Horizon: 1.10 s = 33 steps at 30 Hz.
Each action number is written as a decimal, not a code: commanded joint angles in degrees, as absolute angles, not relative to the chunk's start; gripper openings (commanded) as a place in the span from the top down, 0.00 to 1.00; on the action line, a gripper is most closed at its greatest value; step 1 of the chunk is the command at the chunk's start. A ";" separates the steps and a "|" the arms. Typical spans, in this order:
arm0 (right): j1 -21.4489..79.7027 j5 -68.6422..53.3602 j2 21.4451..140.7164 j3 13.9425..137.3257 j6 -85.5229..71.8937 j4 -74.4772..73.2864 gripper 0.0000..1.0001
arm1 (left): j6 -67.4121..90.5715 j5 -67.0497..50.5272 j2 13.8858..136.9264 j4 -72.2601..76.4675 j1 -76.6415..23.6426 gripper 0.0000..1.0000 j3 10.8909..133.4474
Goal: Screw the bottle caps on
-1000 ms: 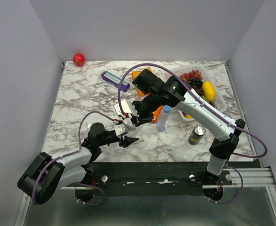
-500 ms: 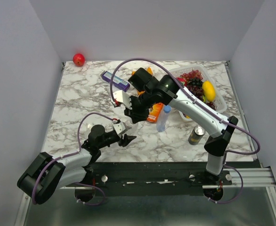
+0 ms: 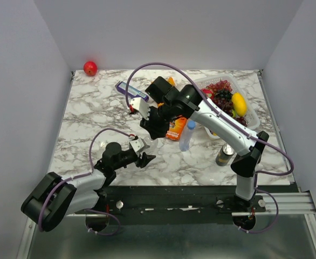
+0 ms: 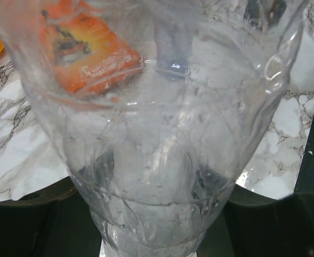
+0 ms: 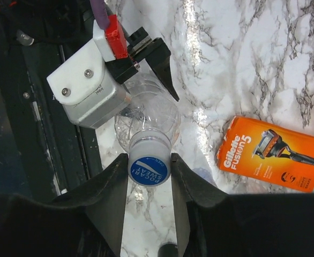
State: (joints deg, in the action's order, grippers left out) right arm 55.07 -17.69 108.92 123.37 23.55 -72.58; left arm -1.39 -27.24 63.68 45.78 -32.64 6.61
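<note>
We note on marble table (image 3: 93, 121): red ball (image 3: 90, 68) far-left corner; purple box (image 3: 125, 87) far centre; orange Gillette razor pkg (image 5: 272, 155) mid-table; white basket (image 3: 223, 79) w/ grapes (image 3: 218, 86), lemon (image 3: 239, 103) far right; dark can (image 3: 225, 154) nearer, right.

Overhead view: bright, even, diffuse light; soft, faint shadows on the tabletop (image 3: 93, 118). Left wrist view: bottle (image 4: 157, 160) out of focus, distorting everything behind. Right wrist view: sharp; glare on the tabletop at 12 o'clock.
</note>
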 commanded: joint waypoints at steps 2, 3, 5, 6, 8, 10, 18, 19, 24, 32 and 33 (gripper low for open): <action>55.28 -13.19 109.77 125.41 23.47 -87.10 0.49 | 0.79 -27.68 65.21 50.72 -31.55 1.00 9.23; 55.20 -12.92 109.78 126.20 23.47 -87.10 0.47 | 0.79 -27.95 65.39 50.45 -31.38 1.00 9.40; 55.20 -12.66 109.78 127.87 23.47 -87.36 0.41 | 0.88 -28.39 65.48 49.75 -31.29 1.00 9.58; 55.20 -12.66 109.86 128.32 23.47 -87.28 0.39 | 0.97 -28.56 65.48 49.57 -31.29 1.00 9.58; 55.20 -13.09 109.51 128.93 23.64 -87.28 0.34 | 0.97 -28.92 65.65 49.57 -31.20 1.00 9.58; 55.20 -13.36 108.81 128.32 23.99 -87.27 0.30 | 1.05 -29.09 65.92 49.57 -31.20 1.00 9.75; 54.49 -9.67 97.13 114.54 32.94 -72.10 0.01 | 2.63 -36.55 64.43 46.68 -30.32 1.00 11.33; 54.58 -9.58 96.08 112.00 33.39 -69.63 0.00 | 2.72 -37.35 64.08 45.89 -30.32 1.00 11.69; 54.49 -19.76 91.94 108.55 40.85 -61.44 0.00 | 2.02 -40.42 62.23 39.74 -30.32 1.00 14.23; 55.11 -29.26 94.48 108.72 43.68 -60.37 0.00 | 1.41 -41.66 61.61 36.83 -30.32 1.00 14.85; 55.19 -29.53 94.92 109.16 43.94 -60.55 0.00 | 1.32 -41.75 61.79 36.83 -30.32 1.00 15.03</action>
